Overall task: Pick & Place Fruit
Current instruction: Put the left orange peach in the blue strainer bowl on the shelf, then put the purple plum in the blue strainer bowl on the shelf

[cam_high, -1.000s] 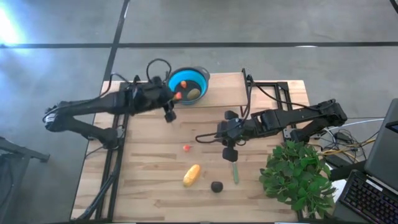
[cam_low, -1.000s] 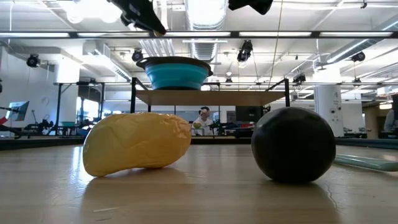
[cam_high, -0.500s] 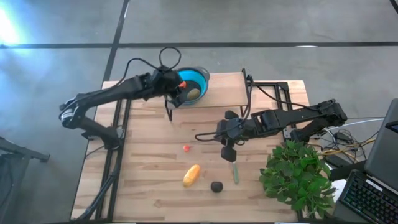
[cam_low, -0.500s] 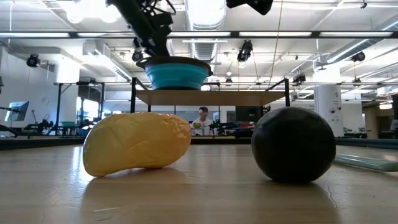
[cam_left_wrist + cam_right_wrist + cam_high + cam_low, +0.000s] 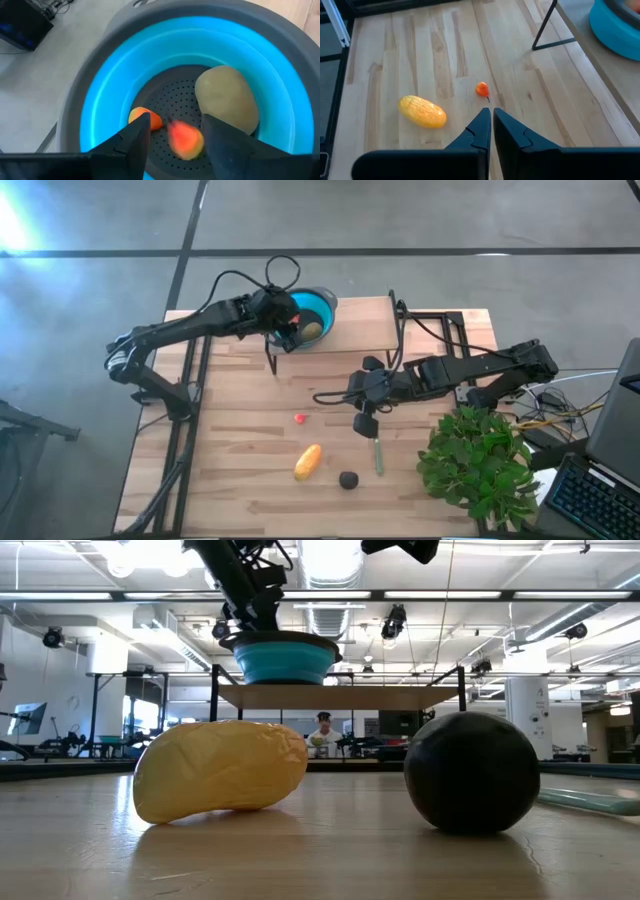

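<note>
Orange-red fruit piece (image 5: 185, 140), small, blurred: sits over the perforated grey floor of the blue bowl (image 5: 95, 105), between the two dark fingers (image 5: 132, 142) of the left gripper (image 5: 172, 145). Fingers spread apart; whether either one touches the piece cannot be told. Left gripper is positioned over the bowl's near rim at the table's far edge (image 5: 283, 330).

Tiny orange piece (image 5: 145, 119): in the bowl, beside the blurred piece. Olive-green piece (image 5: 227, 100): in the bowl, largest item there, resting against the inner wall; also visible from above (image 5: 311, 330).

Tiny red piece (image 5: 299, 418): on the wooden table (image 5: 230, 470), mid-surface, well apart from the bowl, near the right gripper.

Yellow-orange oblong piece (image 5: 308, 461): on the table towards the front, lying diagonally. Dark round piece (image 5: 348, 479): just beside it, apart, not touching. Both fill the low view, oblong (image 5: 220, 770) and round (image 5: 472, 772).

Right gripper (image 5: 365, 423): held over the middle of the table, fingers pressed together, holding nothing (image 5: 489, 131).

Pale green stick (image 5: 378, 456): flat on the table just ahead of the right gripper. Leafy green plant (image 5: 478, 462): at the table's front right corner.
</note>
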Robot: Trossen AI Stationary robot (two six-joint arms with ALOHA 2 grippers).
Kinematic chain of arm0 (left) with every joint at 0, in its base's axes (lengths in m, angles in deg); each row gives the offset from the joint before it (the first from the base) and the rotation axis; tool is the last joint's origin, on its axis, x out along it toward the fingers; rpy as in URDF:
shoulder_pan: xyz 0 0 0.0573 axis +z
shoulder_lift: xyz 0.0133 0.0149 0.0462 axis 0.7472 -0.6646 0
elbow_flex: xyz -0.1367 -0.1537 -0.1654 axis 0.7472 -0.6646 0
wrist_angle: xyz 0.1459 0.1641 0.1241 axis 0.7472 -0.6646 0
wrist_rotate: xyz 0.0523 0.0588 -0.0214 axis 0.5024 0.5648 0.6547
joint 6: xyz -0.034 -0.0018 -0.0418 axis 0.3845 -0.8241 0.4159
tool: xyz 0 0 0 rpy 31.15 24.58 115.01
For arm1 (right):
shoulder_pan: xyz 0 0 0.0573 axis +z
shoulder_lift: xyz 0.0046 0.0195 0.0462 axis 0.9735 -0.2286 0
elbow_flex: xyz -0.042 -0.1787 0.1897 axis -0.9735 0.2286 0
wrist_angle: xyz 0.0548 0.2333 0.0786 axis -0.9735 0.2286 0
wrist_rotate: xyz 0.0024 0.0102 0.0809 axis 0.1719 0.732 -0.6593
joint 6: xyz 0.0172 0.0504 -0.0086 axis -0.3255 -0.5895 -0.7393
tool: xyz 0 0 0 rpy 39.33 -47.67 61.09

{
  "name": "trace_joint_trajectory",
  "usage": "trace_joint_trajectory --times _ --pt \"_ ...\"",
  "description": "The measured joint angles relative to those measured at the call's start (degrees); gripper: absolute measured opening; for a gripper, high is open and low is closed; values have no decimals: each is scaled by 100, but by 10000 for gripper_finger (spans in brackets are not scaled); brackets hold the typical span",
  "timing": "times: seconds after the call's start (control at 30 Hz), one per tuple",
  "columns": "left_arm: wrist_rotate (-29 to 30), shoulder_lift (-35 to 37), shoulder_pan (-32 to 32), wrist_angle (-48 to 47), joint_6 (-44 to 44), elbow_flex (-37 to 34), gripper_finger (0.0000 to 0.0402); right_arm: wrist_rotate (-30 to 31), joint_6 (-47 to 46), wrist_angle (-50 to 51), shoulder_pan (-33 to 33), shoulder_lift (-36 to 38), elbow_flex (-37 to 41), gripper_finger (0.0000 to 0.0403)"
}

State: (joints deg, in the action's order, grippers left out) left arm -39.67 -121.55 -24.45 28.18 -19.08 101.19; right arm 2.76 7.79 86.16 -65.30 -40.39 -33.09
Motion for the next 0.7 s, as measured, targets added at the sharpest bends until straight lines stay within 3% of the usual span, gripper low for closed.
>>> trace_joint_trajectory --times 0.23,0.7 --pt "0 52 -1 -174 99 119 223 -2 -20 -208 0 -2 42 19" --pt "4 231 -278 -1649 368 1114 227 -22 -70 -494 165 -2 356 8"
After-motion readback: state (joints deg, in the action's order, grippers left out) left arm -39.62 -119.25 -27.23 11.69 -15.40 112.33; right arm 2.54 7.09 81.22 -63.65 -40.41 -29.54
